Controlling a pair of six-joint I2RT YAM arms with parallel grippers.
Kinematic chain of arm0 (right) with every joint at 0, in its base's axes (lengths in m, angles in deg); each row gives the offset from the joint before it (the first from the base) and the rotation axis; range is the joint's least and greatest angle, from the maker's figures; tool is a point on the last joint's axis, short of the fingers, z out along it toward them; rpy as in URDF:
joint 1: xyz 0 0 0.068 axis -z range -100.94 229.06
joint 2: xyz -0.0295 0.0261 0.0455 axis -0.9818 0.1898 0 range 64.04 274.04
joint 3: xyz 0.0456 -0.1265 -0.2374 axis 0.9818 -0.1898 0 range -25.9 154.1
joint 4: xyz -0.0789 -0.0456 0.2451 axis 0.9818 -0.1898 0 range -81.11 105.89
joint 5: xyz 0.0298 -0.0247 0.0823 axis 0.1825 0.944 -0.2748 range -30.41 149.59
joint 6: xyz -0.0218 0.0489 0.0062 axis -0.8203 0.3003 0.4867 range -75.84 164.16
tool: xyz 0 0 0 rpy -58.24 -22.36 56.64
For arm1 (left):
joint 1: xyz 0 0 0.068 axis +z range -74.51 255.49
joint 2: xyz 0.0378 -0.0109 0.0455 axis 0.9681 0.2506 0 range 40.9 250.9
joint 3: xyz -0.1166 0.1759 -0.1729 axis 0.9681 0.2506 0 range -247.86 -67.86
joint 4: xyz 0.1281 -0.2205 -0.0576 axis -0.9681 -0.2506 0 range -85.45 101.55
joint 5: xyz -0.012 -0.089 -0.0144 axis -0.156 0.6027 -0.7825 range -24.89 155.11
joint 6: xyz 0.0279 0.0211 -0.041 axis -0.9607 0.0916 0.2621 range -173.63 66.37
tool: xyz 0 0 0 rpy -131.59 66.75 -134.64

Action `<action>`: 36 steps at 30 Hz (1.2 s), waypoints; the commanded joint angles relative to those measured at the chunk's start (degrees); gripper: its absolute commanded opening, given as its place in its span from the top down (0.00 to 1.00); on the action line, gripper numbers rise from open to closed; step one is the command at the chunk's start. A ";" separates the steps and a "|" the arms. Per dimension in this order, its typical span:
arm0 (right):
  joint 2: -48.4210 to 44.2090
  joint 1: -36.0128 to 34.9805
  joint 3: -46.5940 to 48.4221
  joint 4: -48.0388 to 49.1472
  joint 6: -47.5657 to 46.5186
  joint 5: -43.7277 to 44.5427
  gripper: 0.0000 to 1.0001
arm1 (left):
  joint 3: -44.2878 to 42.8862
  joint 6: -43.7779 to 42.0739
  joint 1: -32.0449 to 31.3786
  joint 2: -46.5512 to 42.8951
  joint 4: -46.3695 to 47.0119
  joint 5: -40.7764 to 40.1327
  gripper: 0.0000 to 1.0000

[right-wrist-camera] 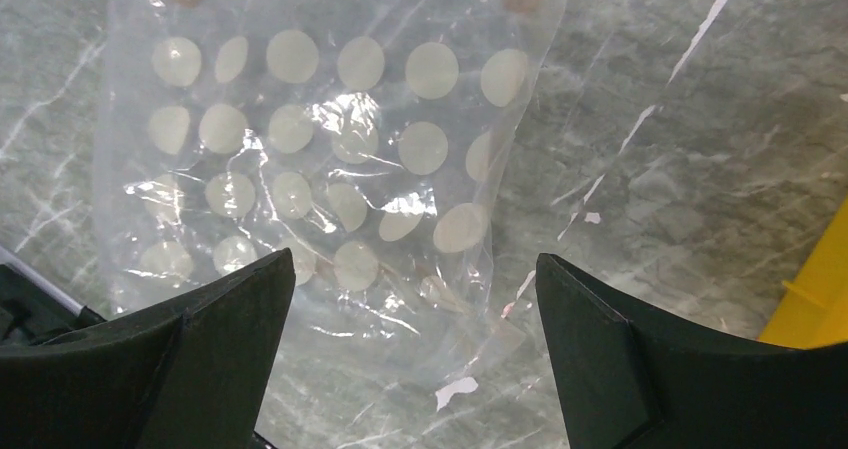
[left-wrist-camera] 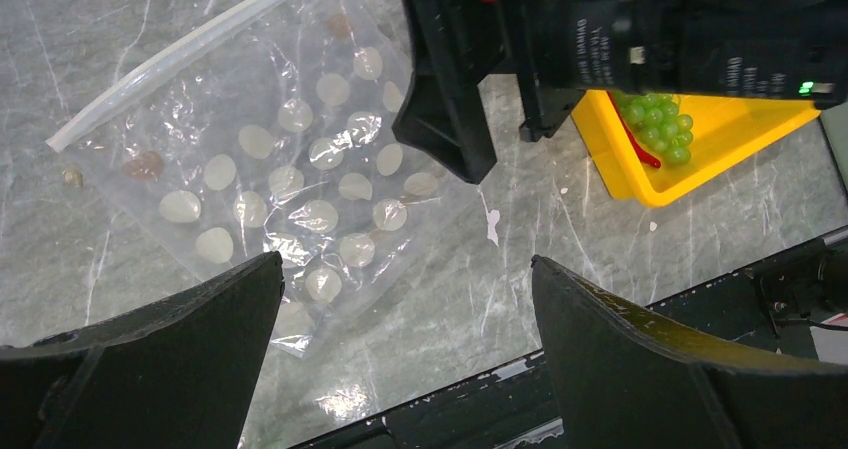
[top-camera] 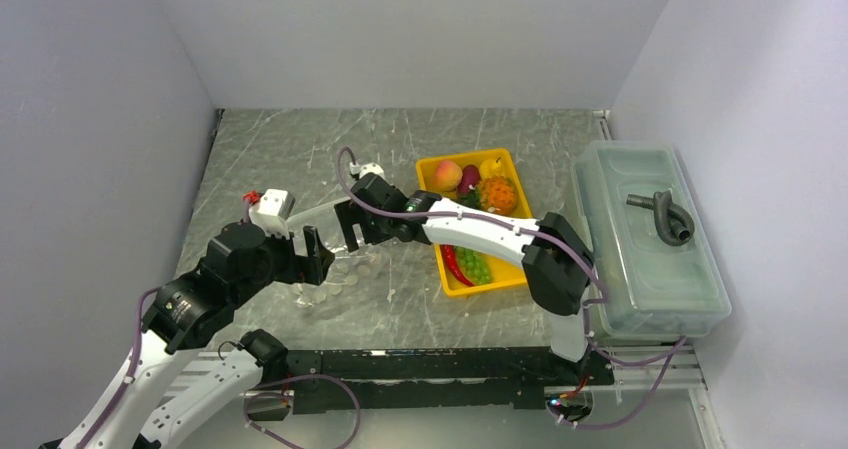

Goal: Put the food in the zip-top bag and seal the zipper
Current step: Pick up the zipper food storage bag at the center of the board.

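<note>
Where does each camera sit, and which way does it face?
Top external: above and behind the arm bases, looking down on the table; shows both arms, left hand, right hand, yellow tray, lidded bin.
Left wrist: looks down on the zip-top bag; own open fingers at bottom, right hand across the top.
Right wrist: looks down on the bag; own open fingers at bottom, tray corner at right.
Shared: both wrist views show the bag.

A grey marble-patterned tabletop with pale veins sits boxed in on three sides by plain matte white walls, under soft, even light.
</note>
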 commanded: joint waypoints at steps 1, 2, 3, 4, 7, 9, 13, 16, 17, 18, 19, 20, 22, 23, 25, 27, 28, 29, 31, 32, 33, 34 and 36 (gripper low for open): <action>1.94 -0.30 3.60 1.46 -0.79 -1.41 0.05 | -0.93 0.90 0.21 -0.43 0.73 -1.00 0.00; 2.52 -0.26 3.87 1.38 -0.80 -1.51 0.05 | -0.88 0.87 0.22 -0.57 0.73 -0.95 0.00; 3.05 -0.26 4.05 1.37 -0.80 -1.59 0.05 | -0.89 0.86 0.22 -0.59 0.73 -0.95 0.00; 3.59 -0.29 4.12 1.41 -0.75 -1.80 0.05 | -0.87 0.86 0.22 -0.70 0.73 -0.99 0.00; 4.95 -0.25 4.12 1.55 -0.55 -2.26 0.05 | -0.89 0.79 0.22 -0.69 0.77 -0.98 0.00; 5.77 -0.25 4.00 1.75 -0.46 -2.67 0.05 | -0.95 0.77 0.34 -0.58 0.73 -0.90 0.00; 6.71 -0.25 3.23 2.69 -0.03 -3.64 0.06 | -0.90 0.69 0.38 -0.58 0.73 -0.85 0.00; 7.33 -0.34 2.45 3.33 0.29 -4.18 0.09 | -0.85 0.68 0.42 -0.63 0.73 -0.92 0.00; 7.42 -0.28 2.19 3.45 0.34 -4.25 0.11 | -0.87 0.68 0.40 -0.68 0.73 -0.85 0.00; 7.52 -0.33 1.99 3.55 0.35 -4.32 0.13 | -0.89 0.68 0.48 -0.71 0.77 -0.89 0.00; 7.52 -0.34 1.74 3.63 0.39 -4.38 0.16 | -0.89 0.62 0.48 -0.67 0.80 -0.92 0.00; 7.43 -0.34 1.56 3.77 0.35 -4.41 0.19 | -0.89 0.60 0.49 -0.71 0.81 -0.84 0.00; 7.21 -0.34 1.19 3.91 0.35 -4.27 0.26 | -0.84 0.60 0.57 -0.59 0.81 -0.83 0.00; 7.18 -0.34 1.08 3.92 0.27 -4.19 0.29 | -0.88 0.62 0.57 -0.62 0.81 -0.82 0.00; 7.09 -0.34 0.92 3.92 0.13 -4.09 0.37 | -0.87 0.60 0.68 -0.56 0.81 -0.68 0.00; 7.09 -0.34 0.92 3.85 0.06 -4.04 0.45 | -0.89 0.60 0.66 -0.62 0.81 -0.72 0.00; 7.09 -0.34 0.95 3.76 0.08 -4.02 0.48 | -0.89 0.60 0.73 -0.58 0.81 -0.67 0.00; 7.03 -0.33 0.96 3.74 0.00 -4.06 0.53 | -0.87 0.60 0.79 -0.69 0.81 -0.74 0.00; 6.88 -0.34 0.88 3.74 -0.13 -4.03 0.63 | -0.88 0.60 0.78 -0.67 0.81 -0.73 0.00; 6.83 -0.34 0.81 3.68 -0.26 -3.93 0.68 | -0.89 0.60 0.81 -0.67 0.81 -0.68 0.00; 6.66 -0.42 0.72 3.66 -0.53 -3.84 0.73 | -0.84 0.60 0.76 -0.67 0.82 -0.68 0.00; 6.50 -0.43 0.51 3.70 -0.80 -3.67 0.82 | -0.88 0.60 0.79 -0.64 0.81 -0.73 0.00; 5.79 -0.43 -0.03 3.74 -1.29 -3.03 1.00 | -0.89 0.60 0.77 -0.71 0.81 -0.78 0.00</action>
